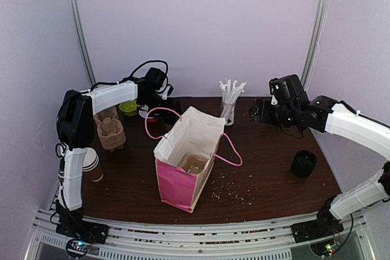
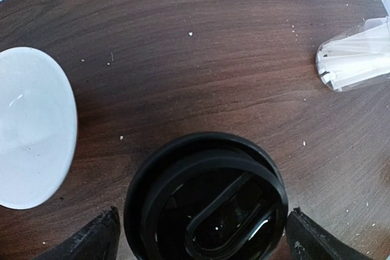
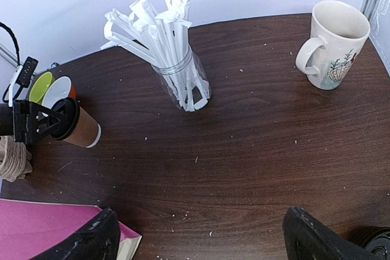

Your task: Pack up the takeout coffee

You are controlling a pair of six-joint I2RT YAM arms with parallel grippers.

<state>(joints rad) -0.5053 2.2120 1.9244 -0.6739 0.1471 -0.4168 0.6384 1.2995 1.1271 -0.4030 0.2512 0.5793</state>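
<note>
Black plastic fills the lower part of the left wrist view: the lid of the takeout coffee, which stands on the dark wooden table at its far left, behind the pink and white paper bag. The left gripper hangs over it with its jaws spread wide, one finger on each side of the lid and neither visibly touching it. The right gripper is likewise spread wide and holds nothing, hovering above bare table near the glass jar of wrapped straws.

The step in hand looks like the grasp. To do it well, the left arm should probably sink until the pads sit below the lid's rim, on the brown paper wall; a squeeze on the lid alone might pop it off. The closing should be gentle, since a paper cup likely buckles. A small cup with a white inside stands just beside the coffee, so the near finger needs to stay clear of it. The bag's mouth gapes upward, which favours a straight lift before any sideways carry.
</note>
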